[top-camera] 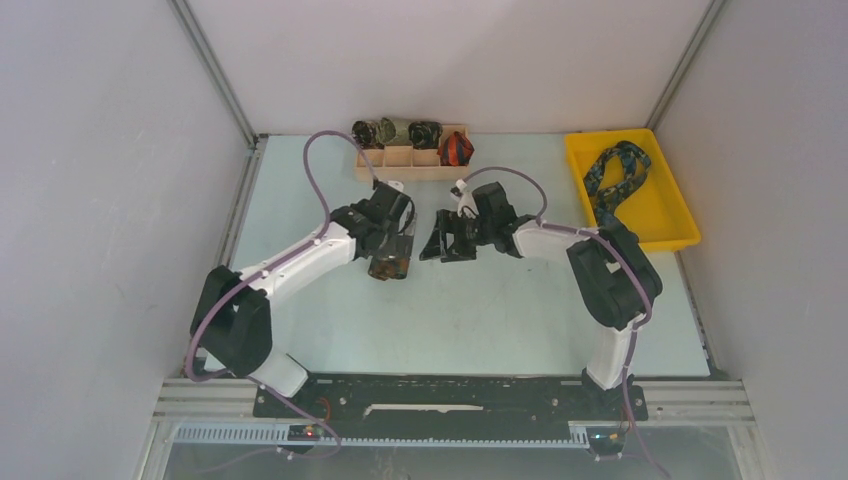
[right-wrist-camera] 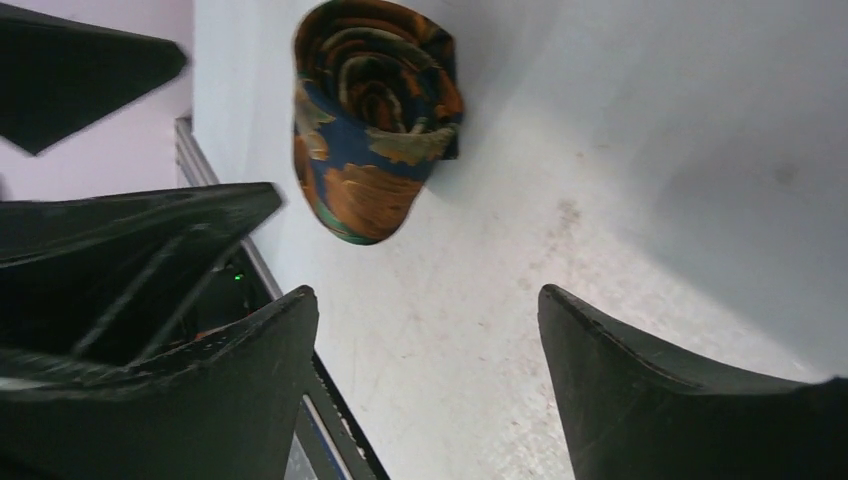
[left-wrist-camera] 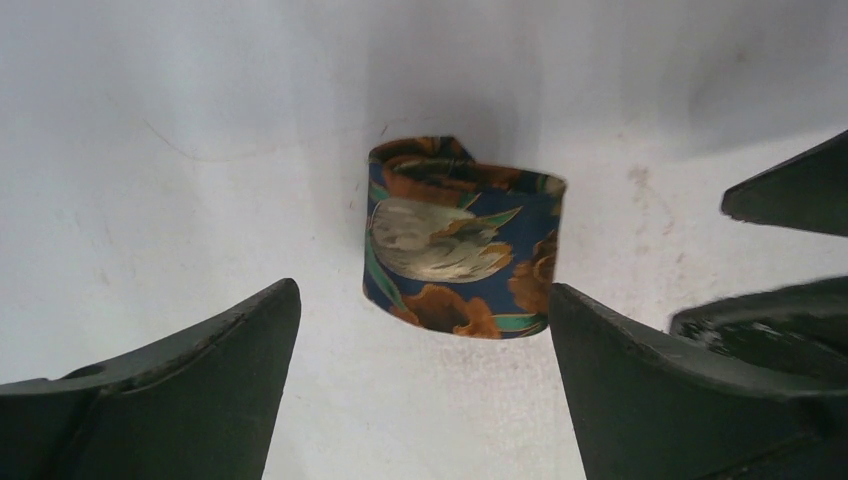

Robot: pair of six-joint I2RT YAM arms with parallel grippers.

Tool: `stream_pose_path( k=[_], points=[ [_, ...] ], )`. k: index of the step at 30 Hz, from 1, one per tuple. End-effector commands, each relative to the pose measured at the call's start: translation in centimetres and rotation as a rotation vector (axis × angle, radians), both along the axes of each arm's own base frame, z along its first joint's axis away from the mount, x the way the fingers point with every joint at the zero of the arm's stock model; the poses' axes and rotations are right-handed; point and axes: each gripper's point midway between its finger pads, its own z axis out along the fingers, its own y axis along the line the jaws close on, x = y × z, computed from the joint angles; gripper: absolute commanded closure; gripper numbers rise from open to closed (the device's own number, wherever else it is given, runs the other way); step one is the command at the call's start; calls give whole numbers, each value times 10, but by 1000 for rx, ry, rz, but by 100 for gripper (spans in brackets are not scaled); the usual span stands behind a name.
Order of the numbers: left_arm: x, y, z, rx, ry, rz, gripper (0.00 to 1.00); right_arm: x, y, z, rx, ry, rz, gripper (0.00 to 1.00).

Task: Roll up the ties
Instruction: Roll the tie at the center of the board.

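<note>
A rolled brown-orange-green tie (top-camera: pixel 388 266) lies on the table at mid-left, free of both grippers. In the left wrist view it (left-wrist-camera: pixel 460 240) sits just beyond my open left gripper (left-wrist-camera: pixel 422 300), between the finger lines but not touched. My left gripper (top-camera: pixel 392 248) hovers over it in the top view. My right gripper (top-camera: pixel 442 240) is open and empty just right of the roll, which shows ahead and to the left in the right wrist view (right-wrist-camera: pixel 370 120), beyond the gripper (right-wrist-camera: pixel 425 295). An unrolled navy-teal tie (top-camera: pixel 615 175) lies in the yellow tray (top-camera: pixel 675 225).
A wooden divider box (top-camera: pixel 405 165) stands at the back centre with dark rolled ties (top-camera: pixel 398 130) and a red-orange roll (top-camera: pixel 456 149) in it. Purple cables (top-camera: pixel 318 175) loop above both arms. White walls close in the table on three sides.
</note>
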Motion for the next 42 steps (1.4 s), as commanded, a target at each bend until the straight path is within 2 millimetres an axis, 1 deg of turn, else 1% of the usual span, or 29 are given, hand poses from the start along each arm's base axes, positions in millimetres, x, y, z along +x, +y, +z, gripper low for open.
stream_pose_path(
  k=[1, 4, 8, 12, 13, 16, 20, 22, 28, 31, 35, 42],
  points=[
    [-2, 6, -3, -86, -10, 9, 0, -2, 22, 27, 110, -73, 58, 14],
    [0, 9, -11, -162, -3, 13, 1, -2, 31, 31, 146, -72, 66, 11],
    [0, 8, -19, -251, -6, 0, 1, -3, 41, 27, 177, -53, 64, 6],
    [-1, 6, -29, -355, 7, -16, 0, -2, 49, 20, 202, -30, 56, 2],
    [0, 6, -29, -383, 4, -16, 0, -2, 51, 18, 206, -23, 52, 1],
    [2, 14, -33, -438, -1, 8, 1, 1, 54, 11, 213, -1, 34, 0],
    [5, 25, -43, -443, 9, 45, 6, 4, 59, 2, 224, 21, 13, 1],
    [6, 27, -47, -437, 15, 51, 8, 4, 62, -5, 212, 39, 13, 1],
    [7, 35, -63, -412, 42, 82, 10, 6, 74, -15, 197, 58, 19, 3],
    [9, 39, -68, -408, 50, 100, 16, 9, 77, -16, 205, 65, 19, 5],
    [11, 45, -74, -423, 63, 119, 28, 13, 81, -18, 204, 69, 19, 7],
    [14, 48, -78, -475, 59, 134, 40, 22, 85, -21, 202, 75, 1, 8]
  ],
)
